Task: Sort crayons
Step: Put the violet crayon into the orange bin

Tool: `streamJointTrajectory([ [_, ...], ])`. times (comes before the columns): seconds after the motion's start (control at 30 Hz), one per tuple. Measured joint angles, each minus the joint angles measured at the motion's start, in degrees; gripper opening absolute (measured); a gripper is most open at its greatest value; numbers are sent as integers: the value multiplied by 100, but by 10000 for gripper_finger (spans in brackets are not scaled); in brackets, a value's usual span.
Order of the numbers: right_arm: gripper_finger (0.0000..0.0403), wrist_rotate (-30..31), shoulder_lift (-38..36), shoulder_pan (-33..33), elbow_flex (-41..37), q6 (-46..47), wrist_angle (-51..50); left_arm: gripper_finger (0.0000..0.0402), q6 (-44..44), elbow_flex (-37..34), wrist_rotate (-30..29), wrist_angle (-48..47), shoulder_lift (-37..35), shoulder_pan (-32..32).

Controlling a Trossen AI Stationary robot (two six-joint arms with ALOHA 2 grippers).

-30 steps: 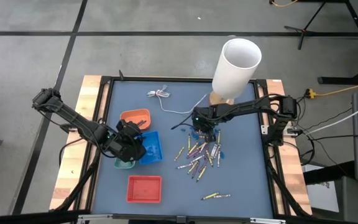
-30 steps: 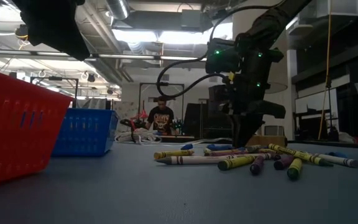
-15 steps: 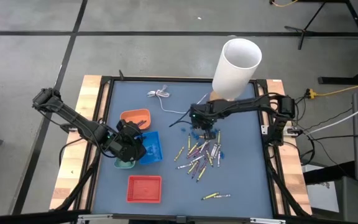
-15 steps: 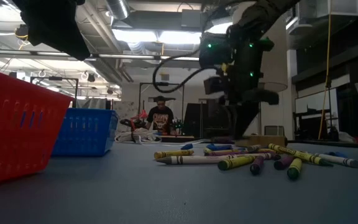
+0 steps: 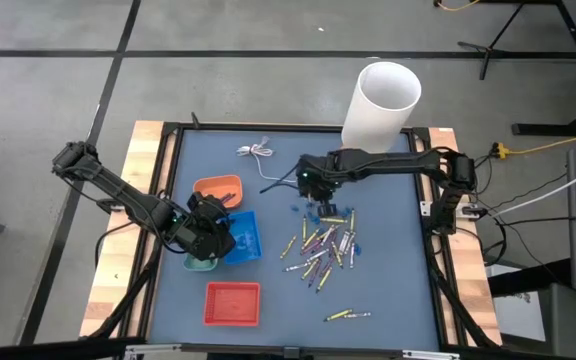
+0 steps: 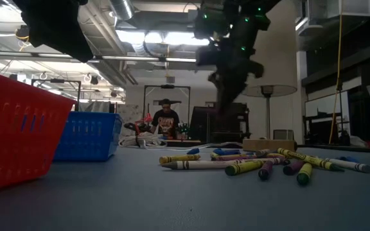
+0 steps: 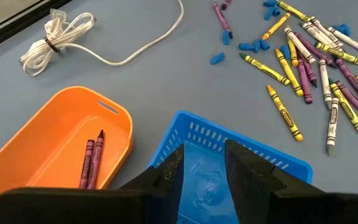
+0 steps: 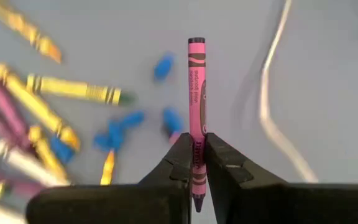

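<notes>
Crayons lie in a loose heap on the blue table top, right of centre in the high view, nearest the low camera as a row of yellow, purple and whitish sticks. Two further crayons lie apart from the heap, toward the table's front edge. Red tray sits at the front left; behind it the blue basket, then the orange tray, which holds two purple crayons side by side.

Left gripper hangs over the blue basket, fingers spread with a clear gap between them, nothing held.

Right gripper is raised above the table just behind the heap (high view places it at). Its fingers are pinched on one pink crayon, which stands out forward between them.

Small blue bits are scattered at the heap's far edge. Beyond, a white cable runs across the mat to a coiled bundle. White cylinder stands at the far right corner.
</notes>
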Motion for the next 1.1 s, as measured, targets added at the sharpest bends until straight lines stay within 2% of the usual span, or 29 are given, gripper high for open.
streamJointTrajectory([
  [0.4, 27, -701, 145, 2, 23, 30, 2325, 100, 0, 0, -2, 16, 0, 2],
  [0.63, 27, -962, 569, 4, 31, 66, 3780, 100, 2, -2, -69, 76, 7, 2],
  [1.1, 27, -952, 1632, 2, 22, 162, 7186, 100, 9, -4, -170, 157, 4, -13],
])
